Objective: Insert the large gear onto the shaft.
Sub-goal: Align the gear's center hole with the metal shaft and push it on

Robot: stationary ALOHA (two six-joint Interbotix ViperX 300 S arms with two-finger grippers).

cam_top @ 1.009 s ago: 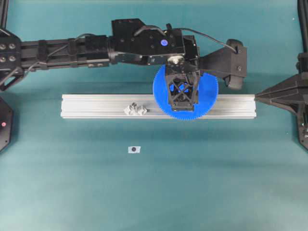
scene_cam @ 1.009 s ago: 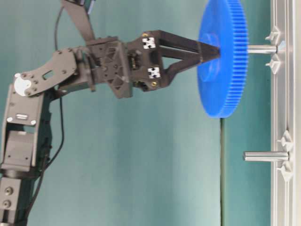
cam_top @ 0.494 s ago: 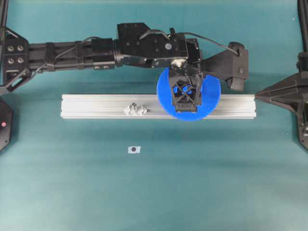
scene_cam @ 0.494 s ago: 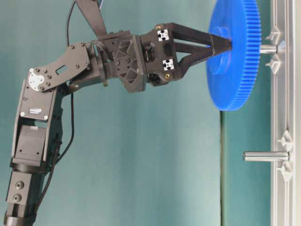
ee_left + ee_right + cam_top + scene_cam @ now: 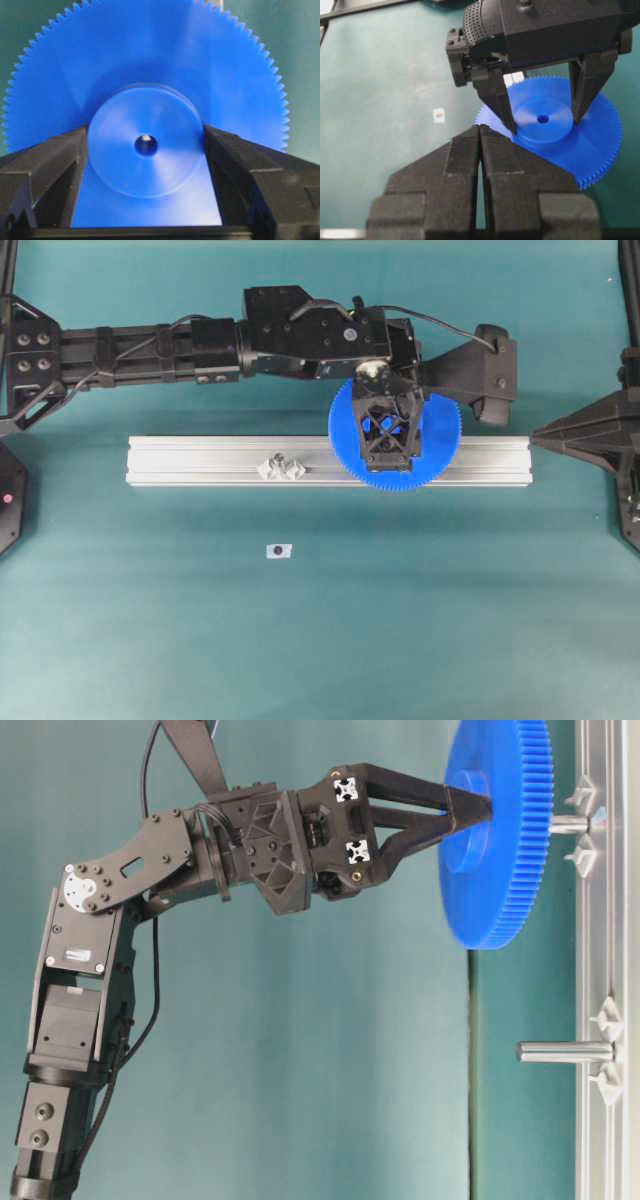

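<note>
In the right wrist view, the right gripper (image 5: 481,150) fills the foreground with its two black fingers (image 5: 457,165) pressed flat together, nothing between them; it sits well back from the work.

Beyond it, the left gripper (image 5: 542,117) comes down over the large gear (image 5: 585,150). Its fingers (image 5: 60,155) stand wide apart and press on opposite sides of the gear's raised round hub, so the gear is held by the hub. In the left wrist view each pad touches the hub's wall, and a pale spot shows inside the small centre hole.

From table level, the large gear (image 5: 495,850) is held tilted at the shaft's tip, not yet seated on it; a short length of the pin shows between the gear and the aluminium rail (image 5: 605,970). A second pin (image 5: 565,1051) stands bare on the same rail.

Farther out on the teal table (image 5: 320,640), in front of the rail, lies a small white tag (image 5: 278,551).
</note>
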